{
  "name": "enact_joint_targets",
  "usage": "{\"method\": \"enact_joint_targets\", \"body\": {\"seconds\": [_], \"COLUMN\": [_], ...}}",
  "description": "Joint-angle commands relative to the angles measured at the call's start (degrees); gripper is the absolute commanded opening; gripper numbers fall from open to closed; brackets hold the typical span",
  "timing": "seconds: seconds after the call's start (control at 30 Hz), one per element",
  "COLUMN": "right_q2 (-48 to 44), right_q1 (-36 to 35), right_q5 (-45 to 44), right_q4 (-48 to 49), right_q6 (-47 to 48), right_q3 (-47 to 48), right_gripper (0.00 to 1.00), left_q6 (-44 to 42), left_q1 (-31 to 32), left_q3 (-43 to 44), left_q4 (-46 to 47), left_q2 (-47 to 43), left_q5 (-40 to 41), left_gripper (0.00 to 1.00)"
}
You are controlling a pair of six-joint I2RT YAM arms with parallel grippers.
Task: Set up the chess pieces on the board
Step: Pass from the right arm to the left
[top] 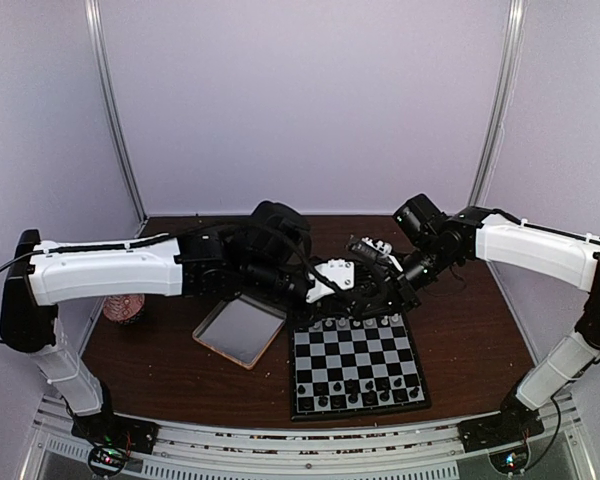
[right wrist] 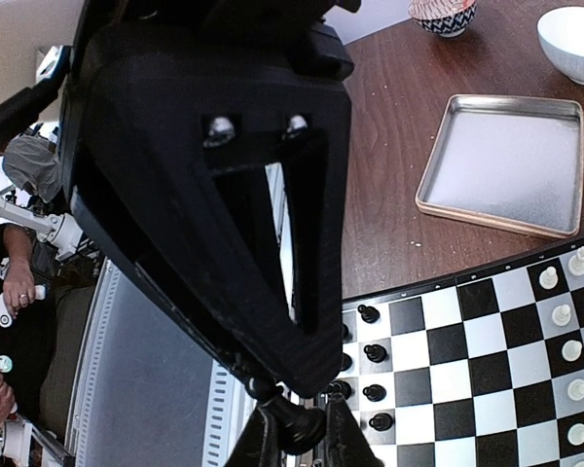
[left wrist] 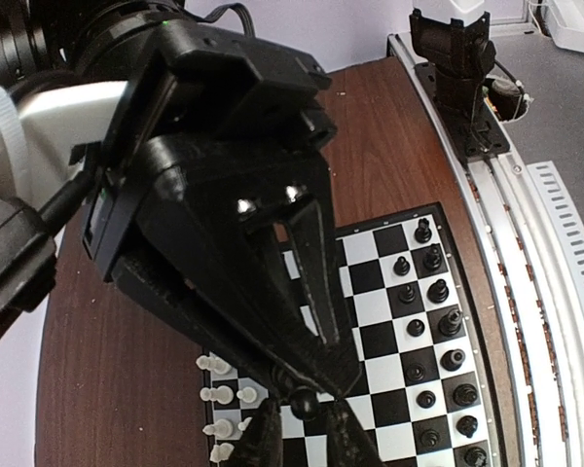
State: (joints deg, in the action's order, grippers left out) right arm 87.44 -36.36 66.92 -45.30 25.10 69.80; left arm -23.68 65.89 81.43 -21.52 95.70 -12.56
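The right gripper (right wrist: 294,430) is pinching a small, rounded, glossy black piece (right wrist: 292,420) between its two fingertips, the jaws bearing on it from either side. It is probably holding the piece clear of the squares so that it knocks nothing over on the way. The left gripper (left wrist: 302,435) is showing fingertips that are standing slightly apart, with checks visible through the gap. A shiny black knob is sitting at the top of that gap, and the view is not telling whether it is a gripped pawn's head or part of the tool, so its hold cannot be judged. From above, both arms are reaching in over the far edge of the board (top: 355,355), close together. That crowding is likely to call for care. The black pieces (left wrist: 438,289) are lining the two ranks along the board's near edge, and the white pieces (right wrist: 569,350) are gathering along the far edge. The black ranks are looking nearly full, so the held piece is probably heading for a free square there. An empty metal tray (right wrist: 501,161) is lying on the wooden table (right wrist: 389,146) just beside the board's far-left corner.
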Motion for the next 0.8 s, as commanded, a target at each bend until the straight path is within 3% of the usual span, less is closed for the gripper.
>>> {"method": "enact_joint_targets", "body": {"seconds": [0.0,0.47,0.63,0.77], "right_q2": [0.6,0.8,0.5,-1.2], "right_q1": [0.1,0.1,0.1,0.6], "right_q5": [0.8,0.0,-0.2,-3.9], "right_q4": [0.4,0.2,0.2,-5.6], "right_q6": [0.0,0.1,0.2,6.9], "right_q3": [-0.6,-0.5,-0.5,-0.2], "right_gripper": [0.12,0.12,0.13,0.31], "left_q6": [-0.9,-0.8,-0.7,-0.2], "left_q1": [0.5,0.9,0.9,0.9], "left_q3": [2.4,4.6,5.6,6.8], "left_q4": [0.1,-1.5,-2.7,-4.1], "left_q2": [1.3,2.8,3.7,4.8], "left_q5": [-0.2,-0.7,-0.3,3.0], "left_gripper": [0.16,0.11,0.04,0.01]}}
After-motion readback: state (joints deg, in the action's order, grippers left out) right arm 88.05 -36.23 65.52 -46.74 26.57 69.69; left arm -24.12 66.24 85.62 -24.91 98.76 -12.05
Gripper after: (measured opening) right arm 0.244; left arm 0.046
